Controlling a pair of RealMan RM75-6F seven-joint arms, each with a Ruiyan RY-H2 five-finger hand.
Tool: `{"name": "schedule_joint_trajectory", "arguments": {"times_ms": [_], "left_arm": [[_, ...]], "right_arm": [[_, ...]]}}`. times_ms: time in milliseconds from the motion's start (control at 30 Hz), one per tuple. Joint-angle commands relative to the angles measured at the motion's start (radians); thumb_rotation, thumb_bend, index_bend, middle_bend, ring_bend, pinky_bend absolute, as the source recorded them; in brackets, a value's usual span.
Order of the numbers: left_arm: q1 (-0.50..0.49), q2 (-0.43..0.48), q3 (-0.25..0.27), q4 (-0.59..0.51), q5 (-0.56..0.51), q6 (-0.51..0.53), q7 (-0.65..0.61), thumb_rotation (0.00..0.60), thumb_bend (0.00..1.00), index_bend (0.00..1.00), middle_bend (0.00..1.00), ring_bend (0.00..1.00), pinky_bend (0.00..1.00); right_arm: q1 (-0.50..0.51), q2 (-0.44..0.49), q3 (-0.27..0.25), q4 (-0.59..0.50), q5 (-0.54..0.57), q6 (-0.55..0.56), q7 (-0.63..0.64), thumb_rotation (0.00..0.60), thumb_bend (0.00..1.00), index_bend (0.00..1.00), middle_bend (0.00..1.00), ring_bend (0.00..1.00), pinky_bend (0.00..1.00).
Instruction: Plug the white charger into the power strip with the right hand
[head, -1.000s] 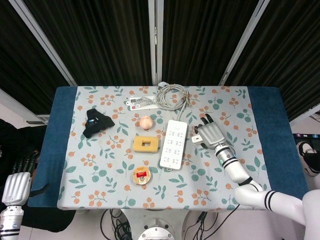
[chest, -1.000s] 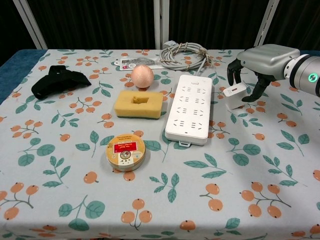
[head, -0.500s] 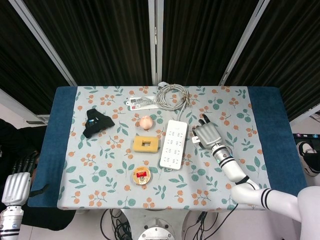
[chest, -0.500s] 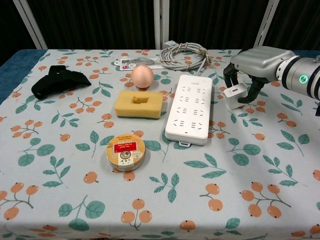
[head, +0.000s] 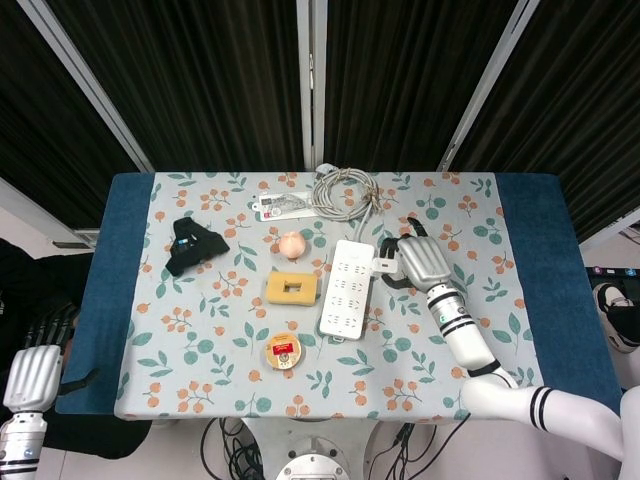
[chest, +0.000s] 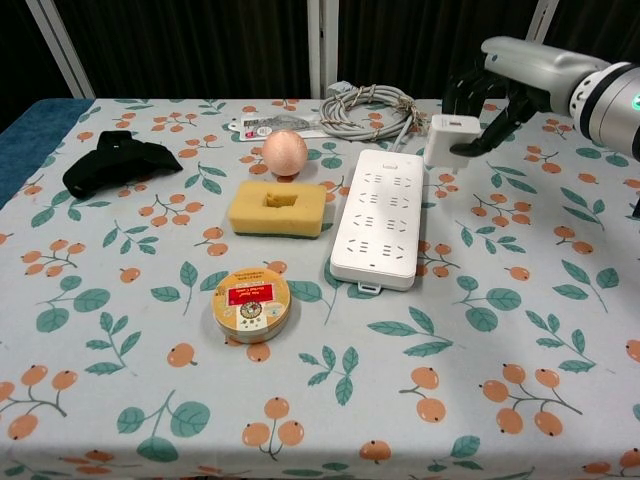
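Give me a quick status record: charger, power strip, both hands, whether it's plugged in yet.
charger: white charger, lifted off the table, beside the strip's far right corner
power strip: white power strip, flat on the table, sockets up
right hand: right hand holds the charger
left hand: left hand off the table edge, holding nothing
plugged in: not yet

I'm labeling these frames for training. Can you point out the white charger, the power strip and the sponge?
white charger (chest: 441, 139): chest view, on its front face.
power strip (chest: 379, 220): chest view, middle of its top face.
sponge (chest: 277, 210): chest view, yellow top beside the hole.
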Motion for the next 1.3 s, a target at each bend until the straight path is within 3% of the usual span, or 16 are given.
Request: {"name": "schedule_joint_trajectory", "arguments": {"times_ms": [33, 533, 1300], "left_arm": [[0.000, 0.001, 0.002, 0.000, 0.002, 0.000, -0.001, 0.600, 0.14, 0.07, 0.03, 0.00, 0.00], [0.006, -0.008, 0.003, 0.027, 0.002, 0.003, -0.035, 0.600, 0.14, 0.07, 0.03, 0.00, 0.00], [0.005, -0.021, 0.000, 0.057, -0.005, -0.008, -0.059, 0.600, 0.14, 0.07, 0.03, 0.00, 0.00]], "right_arm": [[0.001, -0.042, 0.037, -0.008, 0.056, 0.027, 0.018, 0.600, 0.46, 0.77, 0.66, 0.40, 0.00], [0.083, -0.218, 0.074, 0.136, 0.184, 0.044, -0.064, 0.600, 0.52, 0.78, 0.66, 0.41, 0.00], [0.133, -0.275, 0.081, 0.212, 0.226, 0.017, -0.132, 0.600, 0.53, 0.79, 0.66, 0.41, 0.00]]}}
